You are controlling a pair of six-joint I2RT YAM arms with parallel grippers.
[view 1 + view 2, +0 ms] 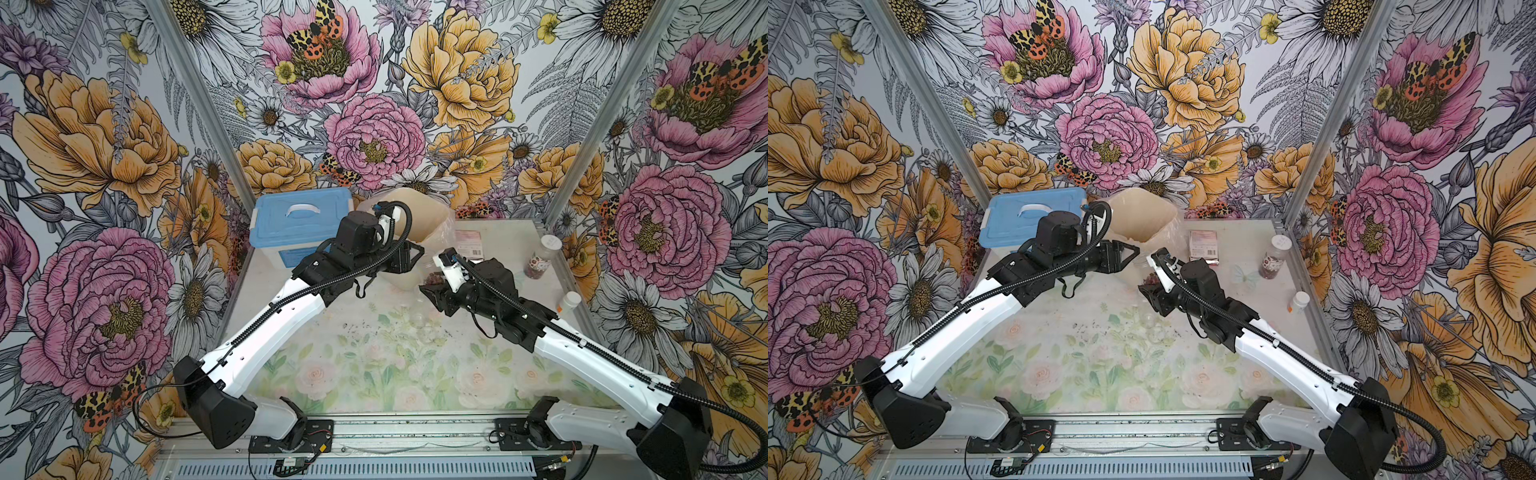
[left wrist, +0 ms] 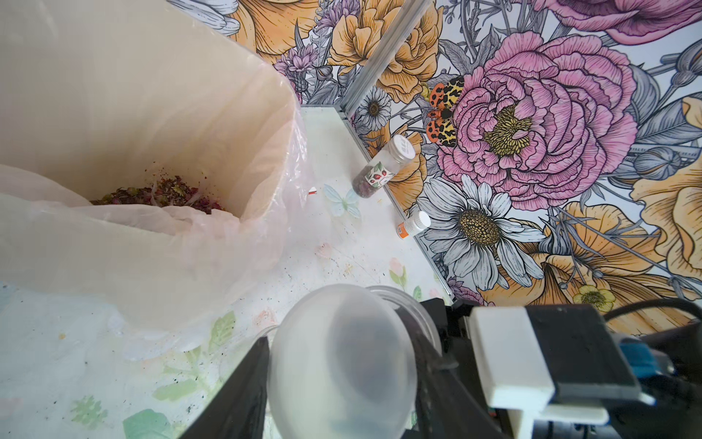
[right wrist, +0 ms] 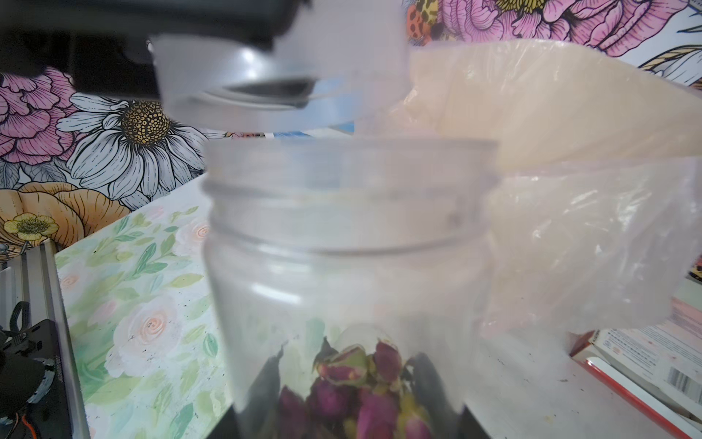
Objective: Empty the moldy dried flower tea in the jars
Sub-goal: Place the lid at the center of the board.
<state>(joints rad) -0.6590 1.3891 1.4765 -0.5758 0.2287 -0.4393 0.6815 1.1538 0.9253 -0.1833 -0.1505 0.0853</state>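
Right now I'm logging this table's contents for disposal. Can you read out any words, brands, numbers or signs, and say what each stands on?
No text is legible in any view.
Labelled jar: picture label with red buds and leaves; any print is too blurred to read.
Flat packet: lines of small print and a barcode, too small to read.
Small white-capped bottle: orange label, too small to read.

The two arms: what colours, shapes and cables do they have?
Both the left arm and the right arm have white link shells, black joint housings and a black ribbed cable conduit along the top. The left end effector and the right end effector are black, each with a white block behind it.
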